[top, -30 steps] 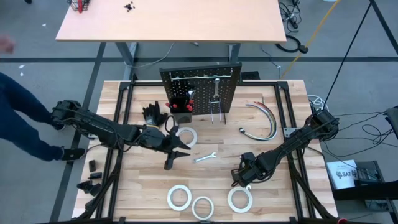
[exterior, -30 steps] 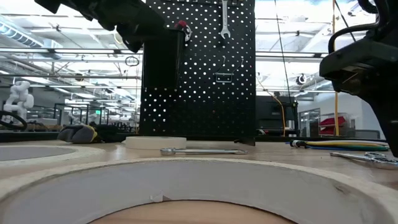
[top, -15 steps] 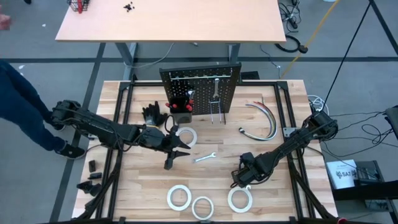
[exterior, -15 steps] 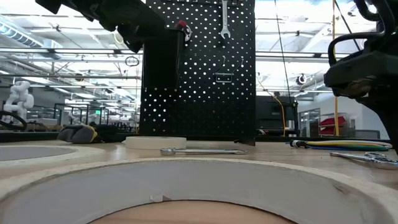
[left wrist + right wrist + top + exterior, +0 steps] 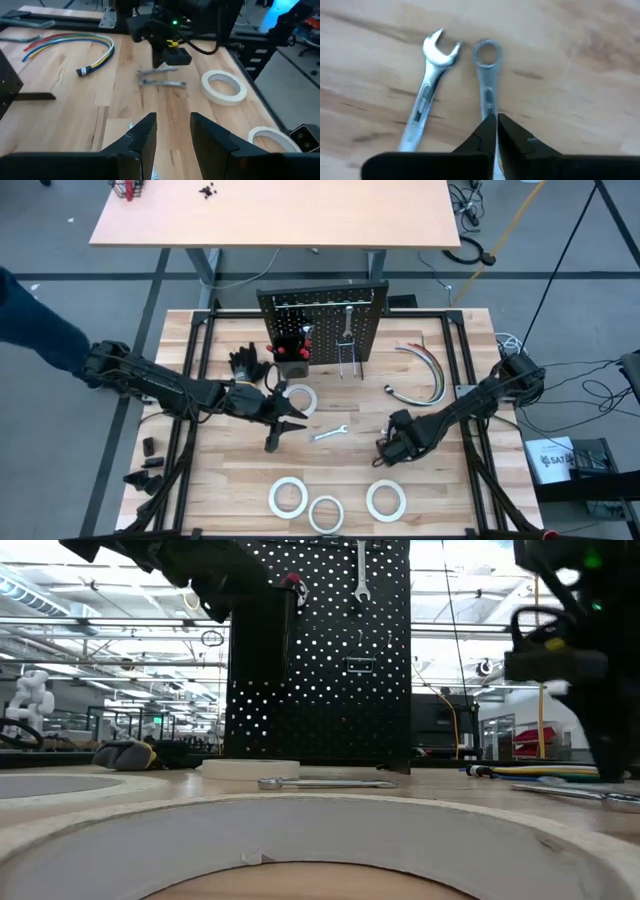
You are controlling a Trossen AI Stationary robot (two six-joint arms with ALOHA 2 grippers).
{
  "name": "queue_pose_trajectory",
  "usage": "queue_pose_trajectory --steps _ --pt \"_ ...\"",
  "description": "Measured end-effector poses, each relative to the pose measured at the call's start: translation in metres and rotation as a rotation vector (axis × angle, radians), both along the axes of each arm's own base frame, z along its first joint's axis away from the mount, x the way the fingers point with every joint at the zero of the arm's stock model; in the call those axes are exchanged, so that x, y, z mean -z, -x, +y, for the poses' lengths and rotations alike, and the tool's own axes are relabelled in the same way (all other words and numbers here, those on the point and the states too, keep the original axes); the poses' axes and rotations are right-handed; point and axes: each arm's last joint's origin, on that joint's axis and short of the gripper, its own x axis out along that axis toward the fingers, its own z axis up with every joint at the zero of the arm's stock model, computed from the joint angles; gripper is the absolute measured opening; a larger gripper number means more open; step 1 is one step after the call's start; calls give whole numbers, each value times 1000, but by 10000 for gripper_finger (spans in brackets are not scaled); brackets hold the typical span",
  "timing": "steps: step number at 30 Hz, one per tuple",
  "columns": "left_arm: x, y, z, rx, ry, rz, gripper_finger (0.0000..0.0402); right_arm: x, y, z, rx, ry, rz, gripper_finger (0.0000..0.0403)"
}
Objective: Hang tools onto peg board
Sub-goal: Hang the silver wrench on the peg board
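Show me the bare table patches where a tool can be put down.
Bare wood lies between the wrench and the right pincer, and along the table left of the front tape rolls. Around the peg board it is crowded.

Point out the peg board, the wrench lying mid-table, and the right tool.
peg board (image 5: 325,325), high view, perforated black face.
wrench (image 5: 329,433), high view, middle of its shaft.
right tool (image 5: 496,131), right wrist view, between its closed fingertips.

Wooden worktop (image 5: 230,470) carries: peg board (image 5: 322,320) upright at rear, four tape rolls (image 5: 288,497), wrench (image 5: 328,433), gloves (image 5: 247,363), hoses (image 5: 425,370); two wrenches (image 5: 427,95), apparently, under right arm.
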Motion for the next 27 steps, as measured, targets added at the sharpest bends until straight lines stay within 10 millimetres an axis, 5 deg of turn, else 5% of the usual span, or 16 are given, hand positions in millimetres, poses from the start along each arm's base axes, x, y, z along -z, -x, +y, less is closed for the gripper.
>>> queue_pose_trajectory --steps 18,27 --pt "-3 -1 -1 42 37 -31 121 -12 -3 -5 -10 21 -83 5" --pt "11 -11 -4 16 127 25 121 -15 -7 -12 -60 22 -99 6"
